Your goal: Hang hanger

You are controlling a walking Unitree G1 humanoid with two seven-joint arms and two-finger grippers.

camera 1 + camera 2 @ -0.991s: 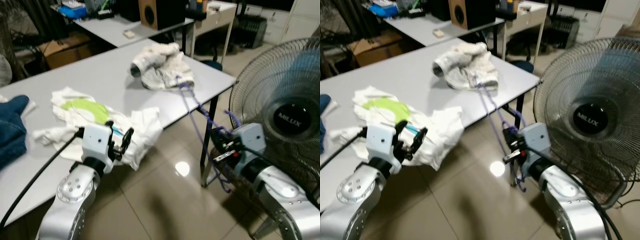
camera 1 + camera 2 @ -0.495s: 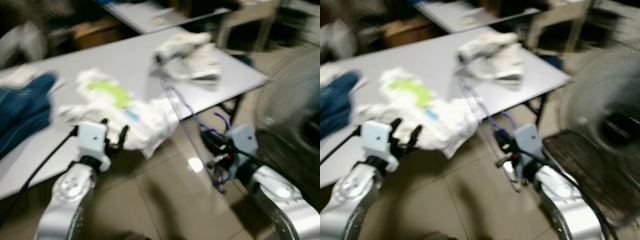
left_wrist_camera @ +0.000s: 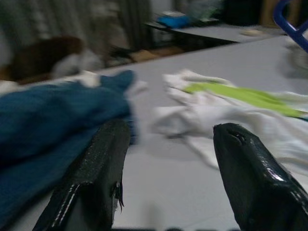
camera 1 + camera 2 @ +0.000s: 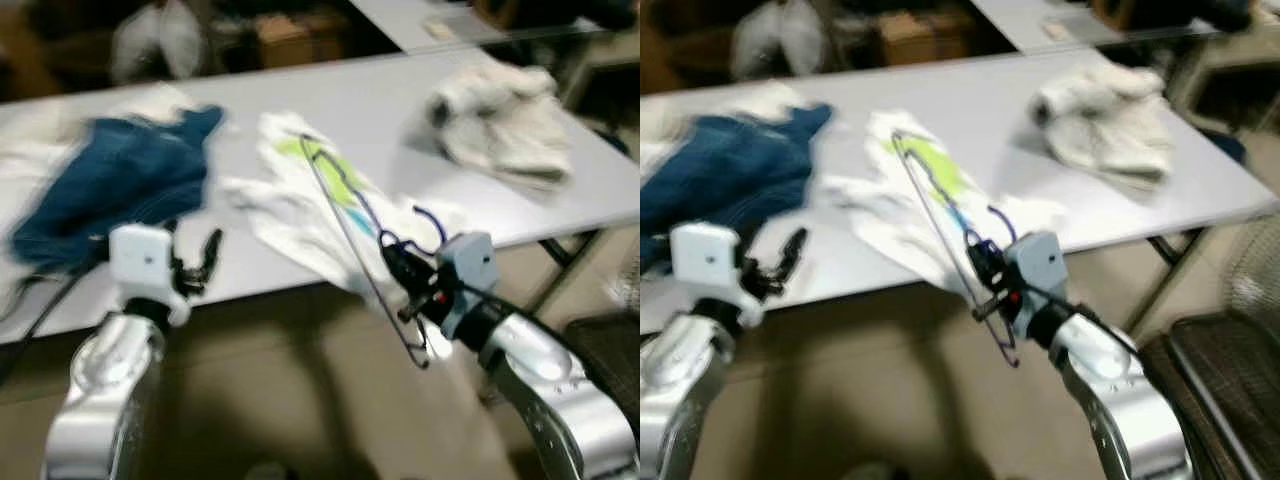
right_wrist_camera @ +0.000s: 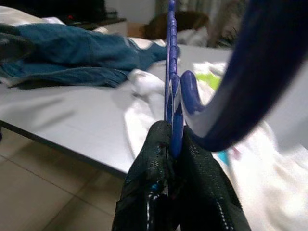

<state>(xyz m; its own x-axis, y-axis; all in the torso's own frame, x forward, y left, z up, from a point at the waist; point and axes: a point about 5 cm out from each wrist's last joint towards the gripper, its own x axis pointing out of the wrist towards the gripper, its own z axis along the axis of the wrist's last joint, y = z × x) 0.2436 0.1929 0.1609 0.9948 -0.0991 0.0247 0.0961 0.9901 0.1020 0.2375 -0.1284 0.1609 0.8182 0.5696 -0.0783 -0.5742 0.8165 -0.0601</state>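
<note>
My right gripper (image 4: 400, 272) is shut on a purple-blue wire hanger (image 4: 345, 235), held in the air in front of the grey table (image 4: 330, 95); the hanger's long side rises up and to the left, over the white and green shirt (image 4: 315, 195). In the right wrist view the hanger (image 5: 172, 72) is pinched between the black fingers (image 5: 154, 192). My left gripper (image 4: 195, 265) is open near the table's front edge, facing the blue jeans (image 4: 110, 185). Through the left wrist view, its fingers (image 3: 96, 178) stand apart with the jeans (image 3: 53, 115) beyond them.
A crumpled white cloth (image 4: 505, 115) lies at the table's far right. Another white cloth (image 4: 25, 165) lies at the left end. Boxes and bags (image 4: 165, 35) stand behind the table. A dark chair stands on the tiled floor at the right.
The whole view has swung to the left, so the jeans now lie in the middle left and the fan has slid out. My right gripper still holds the hanger.
</note>
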